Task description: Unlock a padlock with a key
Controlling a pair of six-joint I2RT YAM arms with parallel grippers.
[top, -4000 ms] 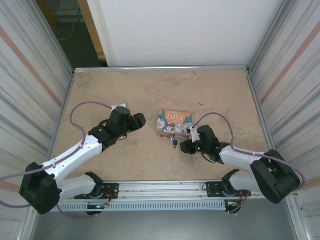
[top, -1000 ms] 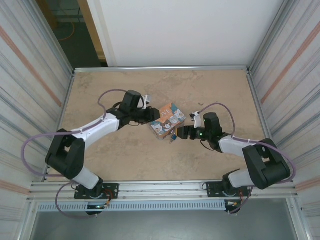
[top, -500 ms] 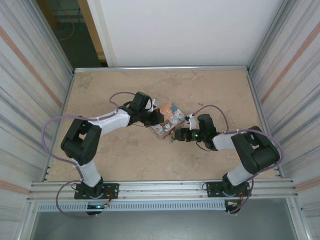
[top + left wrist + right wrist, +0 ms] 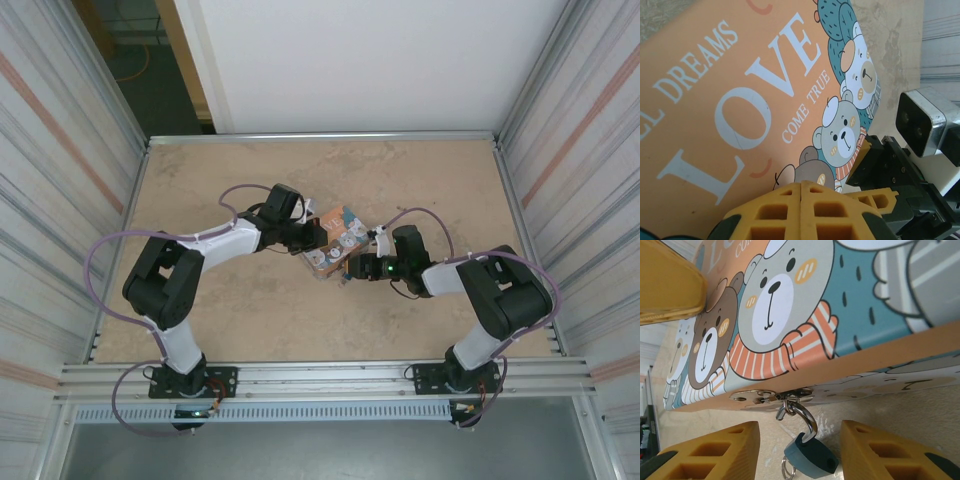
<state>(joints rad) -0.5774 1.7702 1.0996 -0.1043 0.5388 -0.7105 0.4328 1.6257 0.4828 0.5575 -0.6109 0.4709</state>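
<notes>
In the right wrist view the right gripper (image 4: 797, 440) has its yellow fingers (image 4: 710, 450) spread. The padlock (image 4: 810, 458) hangs in the gap between them. Its blue-teal body sits just beside the finger at 3 o'clock, and a clear gap separates it from the finger at 9 o'clock. The thin silver shackle rises toward 12 o'clock and loops through a silver hasp (image 4: 771, 396) on the front edge of the orange tin (image 4: 805, 310). A small silver ring shows at the padlock's lower edge, at about 7 o'clock; what it carries is too small to tell.

In the left wrist view the left gripper (image 4: 801, 187) has its two yellow fingers almost closed. They sit at the near edge of the tin's lid (image 4: 740, 100), below the word LOVE and the bear pictures. Whether they touch the lid cannot be told. The right gripper's dark body (image 4: 885, 170) lies at 3 o'clock from them.

From above, the tin (image 4: 338, 238) lies near the middle of the table (image 4: 250, 330), turned askew. The left gripper (image 4: 312, 237) is at its 9 o'clock. The right gripper (image 4: 352, 268) is at its 5 o'clock, where the padlock hangs off the tin's near side.
</notes>
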